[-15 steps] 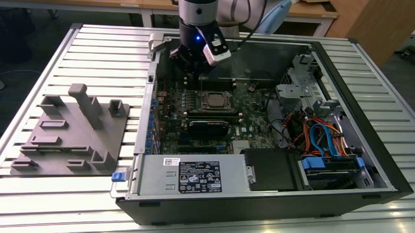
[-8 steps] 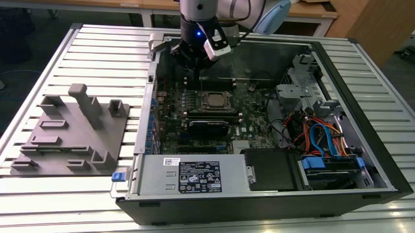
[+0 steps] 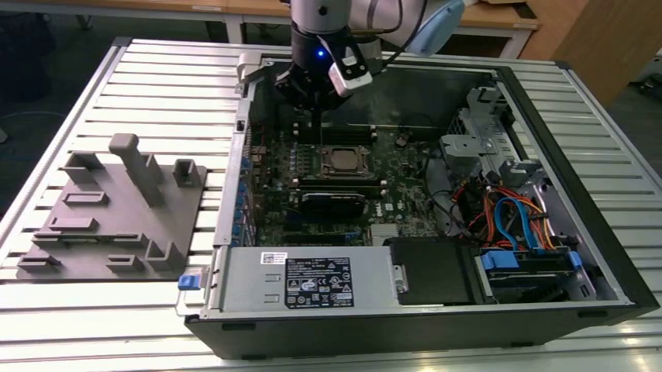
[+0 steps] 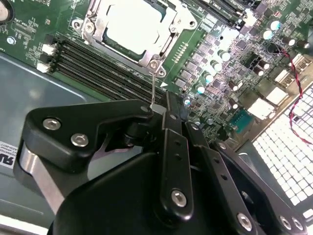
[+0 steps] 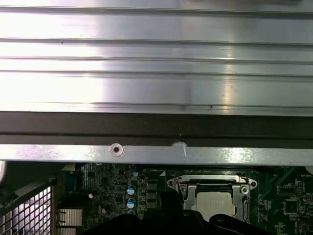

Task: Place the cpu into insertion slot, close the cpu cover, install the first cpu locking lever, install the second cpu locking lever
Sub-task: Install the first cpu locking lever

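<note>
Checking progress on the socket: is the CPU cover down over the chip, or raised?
Down: in both wrist views the cover lies flat as a frame round the chip, whose silver top shows through its window.

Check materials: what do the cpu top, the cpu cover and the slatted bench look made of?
cpu: pale dull metal lid, maybe plated; even, soft sheen across a flat face.
cpu cover: thin stamped sheet metal, bright silver; crisp edges, highlights at the bends.
slatted bench: likely extruded aluminium, brushed; long parallel ribs with soft streaked reflections.
</note>
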Robot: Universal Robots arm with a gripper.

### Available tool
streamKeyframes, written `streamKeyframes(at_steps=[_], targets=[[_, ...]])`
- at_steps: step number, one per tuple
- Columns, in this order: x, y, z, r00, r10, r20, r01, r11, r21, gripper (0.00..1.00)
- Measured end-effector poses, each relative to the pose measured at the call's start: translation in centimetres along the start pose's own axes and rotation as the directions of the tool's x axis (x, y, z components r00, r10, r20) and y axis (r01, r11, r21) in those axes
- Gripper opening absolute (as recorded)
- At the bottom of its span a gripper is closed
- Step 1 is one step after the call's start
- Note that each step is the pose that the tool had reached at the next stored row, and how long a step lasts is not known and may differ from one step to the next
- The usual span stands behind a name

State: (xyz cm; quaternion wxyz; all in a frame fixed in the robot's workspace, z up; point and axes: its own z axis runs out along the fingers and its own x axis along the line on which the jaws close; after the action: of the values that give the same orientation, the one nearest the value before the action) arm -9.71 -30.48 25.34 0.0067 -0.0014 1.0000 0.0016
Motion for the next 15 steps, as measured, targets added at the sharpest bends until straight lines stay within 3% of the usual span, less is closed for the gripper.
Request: streamKeyframes(at_steps=[15], targets=[[-0.22,0.00,0.02,1.0000,0.000,0.0000,0.000,1.0000,0.0000,0.10]])
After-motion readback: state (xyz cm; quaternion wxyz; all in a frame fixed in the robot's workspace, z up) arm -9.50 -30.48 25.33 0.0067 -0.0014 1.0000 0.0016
